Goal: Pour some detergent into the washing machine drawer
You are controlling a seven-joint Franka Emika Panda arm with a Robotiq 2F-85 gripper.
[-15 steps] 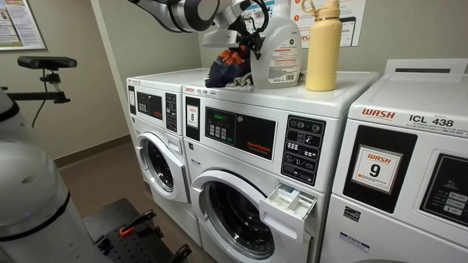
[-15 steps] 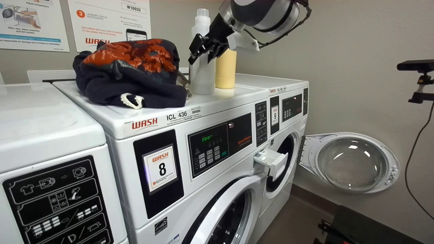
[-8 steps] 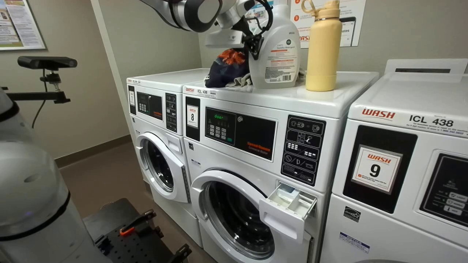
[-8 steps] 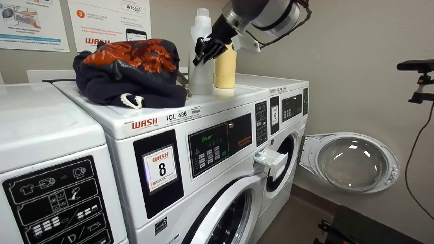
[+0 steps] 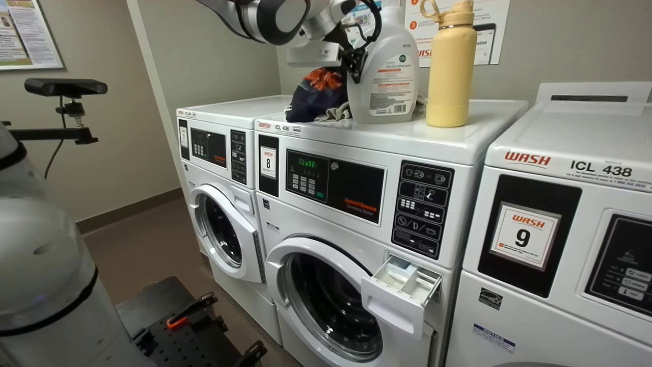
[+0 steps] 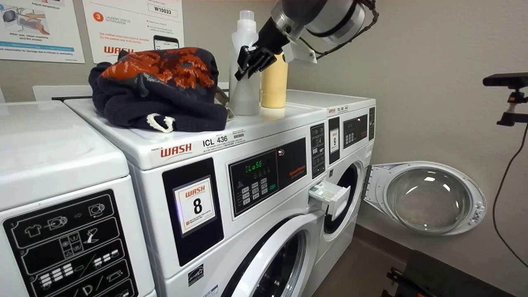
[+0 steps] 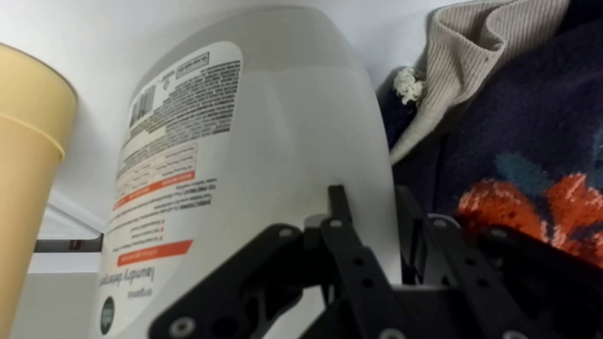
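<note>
Pinching the detergent jug (image 5: 386,76) with the gripper (image 7: 374,200), at the jug's 9 o'clock edge in an exterior view. Sitting toward 5 o'clock in the wrist view, with fingers (image 7: 340,207) set close together and jug plastic caught in the small gap. Hard to tell how tight.

Now for the jug: standing up straight on top of the washer (image 5: 392,135) marked 8, with a white cap (image 6: 246,15) on. Has a white label (image 7: 188,132) with orange bars and tiny print, upside down in the wrist view.

Near the jug, can see a tall yellow bottle (image 5: 449,76), at 3 o'clock in an exterior view. Can see dark blue clothes (image 6: 159,88) with orange flowers too, bunched up at 8 o'clock from the jug in both exterior views. Just beside the jug, at 2 o'clock in the wrist view, can spot a tan ribbed bit of cloth (image 7: 464,66).

Looking down to 6 o'clock from the jug in an exterior view, can find the washing machine drawer (image 5: 392,308), well below, pulled out and split into little boxes, with a pale blue piece (image 5: 401,266) inside. At 11 o'clock from the drawer, can read CLoSE in green letters on a black panel (image 5: 351,186).

Farther out, at 4 o'clock from the jug in an exterior view, can see a round door (image 6: 429,200), swung wide open.
</note>
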